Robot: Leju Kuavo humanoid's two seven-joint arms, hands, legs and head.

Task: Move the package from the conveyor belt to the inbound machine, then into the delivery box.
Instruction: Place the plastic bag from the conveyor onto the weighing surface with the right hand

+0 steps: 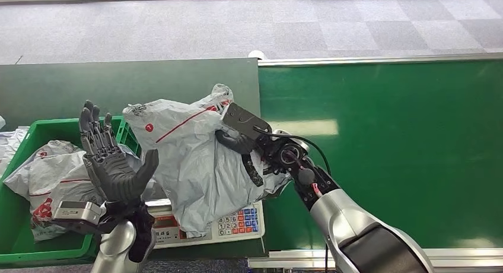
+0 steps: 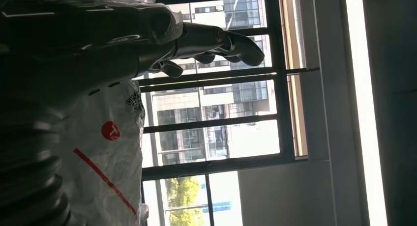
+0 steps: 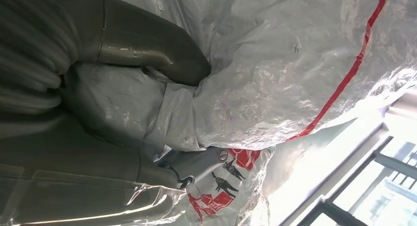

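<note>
Right hand (image 1: 240, 143): fingers and thumb wrapped into the plastic of the package (image 1: 196, 160), gripping it from its right side. In the right wrist view the thick grey thumb (image 3: 147, 46) presses into crinkled film, with a fold of the bag bunched between thumb and fingers. Grip is narrow, full of bag.

Left hand (image 1: 112, 160): raised, palm facing the package, fingers straight and spread, thumb out to the side. Holds nothing. It stands just beside the package's left edge; contact cannot be told from the head view. In the left wrist view the fingers (image 2: 216, 42) extend clear of the bag, which lies alongside the hand.

Package: grey-white poly mailer, wrinkled and slack, a thin red line across it, a small red round mark near its upper left, red print at one corner. It hangs from the right hand, between the two hands, its lower end over the scale (image 1: 219, 224) with a coloured keypad.

Surroundings: green bin (image 1: 18, 225) sits behind and below the left hand, with more grey mailers (image 1: 50, 178) in it. Green conveyor belt (image 1: 403, 154) spreads out to the right of the right arm, metal rail (image 1: 379, 60) along its far edge. Grey carpet floor (image 1: 237, 24) beyond.
</note>
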